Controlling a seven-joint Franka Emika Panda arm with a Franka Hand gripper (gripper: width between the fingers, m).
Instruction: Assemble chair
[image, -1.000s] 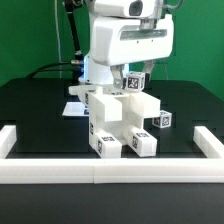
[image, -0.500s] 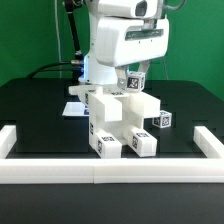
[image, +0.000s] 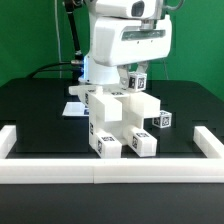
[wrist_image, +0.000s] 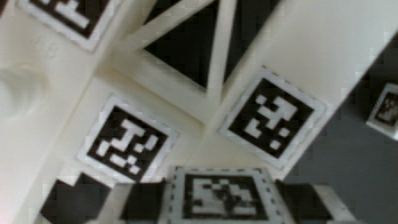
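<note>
The chair (image: 118, 125) lay part-built on the bench (image: 35, 115), its blocky legs pointing toward the camera. The tool (image: 136, 80) hung close against its topmost tagged part, apparently to seat it. Its grip was closed on that part.

Open black table (image: 35, 115) flanks the chair (image: 118, 125); the arm (image: 125, 45) looms right above it, the border rail (image: 110, 172) walls the front

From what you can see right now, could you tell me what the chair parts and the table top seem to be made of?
The chair: probably hard white plastic with a smooth matte finish, judging by its uniform colour and chunky crisp edges. The table top: a black, dull surface; its material cannot be told.
</note>
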